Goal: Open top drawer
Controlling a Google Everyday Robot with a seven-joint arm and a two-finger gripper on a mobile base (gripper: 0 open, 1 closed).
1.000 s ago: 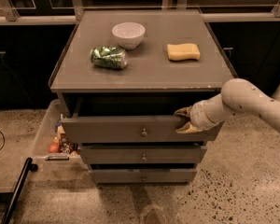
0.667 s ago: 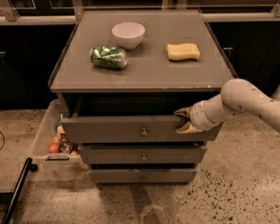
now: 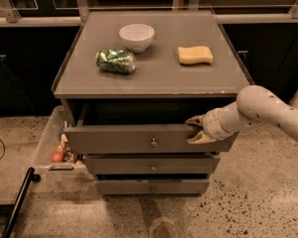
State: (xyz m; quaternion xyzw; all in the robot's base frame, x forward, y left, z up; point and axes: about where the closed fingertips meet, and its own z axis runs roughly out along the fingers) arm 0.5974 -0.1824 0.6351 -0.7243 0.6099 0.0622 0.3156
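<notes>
1. Hardly anything is changing since the earlier frame: the top drawer (image 3: 129,139) is staying pulled out a little to the near side, and the hand (image 3: 192,131) is staying at the right end of its front.
2. The top drawer is sitting directly under the counter (image 3: 154,81), above the two shorter drawer fronts (image 3: 153,163). A dark gap is showing behind its front panel.
3. The hand is reaching in from the right and seems to be pinching the upper edge of the front panel, with one finger behind the panel and one on its face. It is right of the brass knob (image 3: 153,143), not on it.
4. I judge that the pull is in progress and the drawer is only partly open.
5. To do it well, the arm should be pulling straight to the near side. The grip is off centre, so a sideways pull could be jamming the drawer.
6. The drawer front is facing near. Its long axis is running left to right, and it is sliding far to near.
</notes>
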